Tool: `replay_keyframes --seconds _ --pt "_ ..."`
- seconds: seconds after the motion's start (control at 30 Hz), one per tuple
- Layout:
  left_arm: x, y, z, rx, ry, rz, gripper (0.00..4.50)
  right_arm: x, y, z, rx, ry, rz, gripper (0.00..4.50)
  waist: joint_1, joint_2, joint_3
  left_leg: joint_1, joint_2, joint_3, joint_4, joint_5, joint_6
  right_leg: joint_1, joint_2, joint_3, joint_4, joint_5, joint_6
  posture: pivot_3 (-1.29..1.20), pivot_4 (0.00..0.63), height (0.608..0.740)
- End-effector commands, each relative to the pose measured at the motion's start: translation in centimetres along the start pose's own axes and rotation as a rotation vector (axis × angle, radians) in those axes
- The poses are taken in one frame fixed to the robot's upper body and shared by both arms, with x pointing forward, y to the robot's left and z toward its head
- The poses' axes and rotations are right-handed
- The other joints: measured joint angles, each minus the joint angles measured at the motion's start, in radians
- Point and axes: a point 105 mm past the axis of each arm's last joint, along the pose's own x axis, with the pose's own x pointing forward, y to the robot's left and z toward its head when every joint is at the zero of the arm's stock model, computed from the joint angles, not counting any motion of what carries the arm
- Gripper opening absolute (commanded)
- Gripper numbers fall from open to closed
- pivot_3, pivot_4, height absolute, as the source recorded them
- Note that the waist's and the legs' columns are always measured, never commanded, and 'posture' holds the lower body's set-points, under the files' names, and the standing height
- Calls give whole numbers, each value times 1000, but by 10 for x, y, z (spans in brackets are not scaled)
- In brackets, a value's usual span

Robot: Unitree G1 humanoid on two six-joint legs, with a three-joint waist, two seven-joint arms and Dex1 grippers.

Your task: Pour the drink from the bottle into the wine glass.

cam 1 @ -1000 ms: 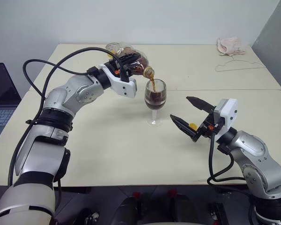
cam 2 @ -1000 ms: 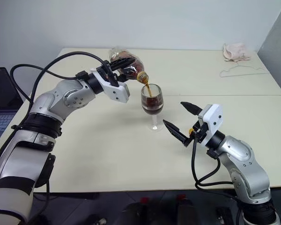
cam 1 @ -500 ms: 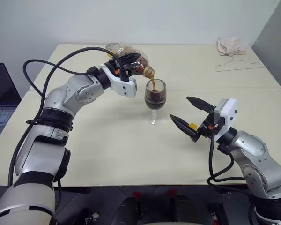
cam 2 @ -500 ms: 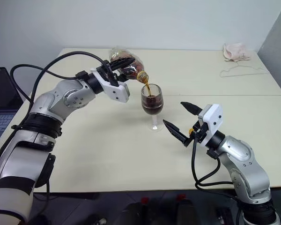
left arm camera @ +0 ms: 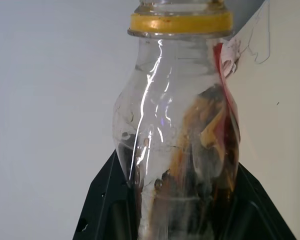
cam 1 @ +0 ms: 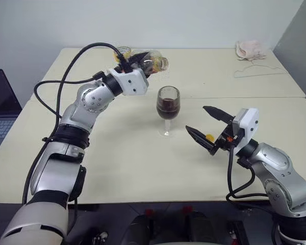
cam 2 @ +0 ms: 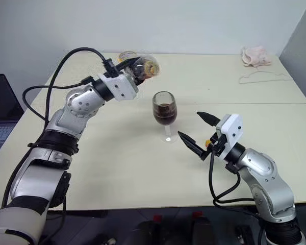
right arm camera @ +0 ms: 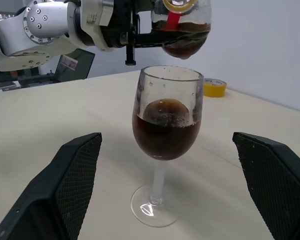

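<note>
Between the left claw fingers sits the bottle.

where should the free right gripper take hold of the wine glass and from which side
Probably the stem of the wine glass, from the robot's right, where the open right gripper waits. The bowl holds dark drink, so keep it upright.

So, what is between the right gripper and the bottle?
The wine glass, partly filled with the drink, stands on the table between the right gripper, jaws open, and the bottle behind it. The right wrist view shows this.
</note>
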Motion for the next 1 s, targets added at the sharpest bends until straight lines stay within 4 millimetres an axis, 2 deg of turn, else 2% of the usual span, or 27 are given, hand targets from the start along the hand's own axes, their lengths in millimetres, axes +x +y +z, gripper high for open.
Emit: replay_keyframes --seconds 0.03,0.07,0.13,0.37,0.7,0.9,1.0 --pt "-11 40 -8 -198 33 214 1390 -2 0 6 -27 -14 4 4500 0 0 0 0 0 0 0 0 0 0 0 0 0 0 0 0 150 740" --pt "-15 44 -14 -264 57 255 1390 -2 0 6 -28 -13 5 4500 -2 0 0 0 0 0 0 0 0 0 0 0 0 0 0 0 150 740" --pt "-33 42 -40 -502 155 367 1390 -2 1 6 -27 -12 14 4500 -4 0 0 0 0 0 0 0 0 0 0 0 0 0 0 0 150 740" --pt "-88 -1 -81 -901 375 564 1390 -3 4 3 -7 28 75 4500 -7 1 -1 0 1 -1 0 0 0 0 0 0 1 0 0 0 150 740" --pt "-128 -36 -103 -1020 535 743 1390 1 2 8 -9 34 135 4500 8 -1 -3 0 0 0 1 0 0 1 0 1 0 0 0 0 150 740" --pt "-132 -54 -109 -984 611 709 1390 4 2 9 -5 34 153 4500 10 -1 -3 1 0 0 1 0 0 1 0 1 0 0 0 0 150 740" --pt "-131 -55 -109 -972 616 702 1390 5 2 9 -6 32 156 4500 13 -1 -3 1 0 1 1 0 0 1 0 1 0 0 0 0 150 740"
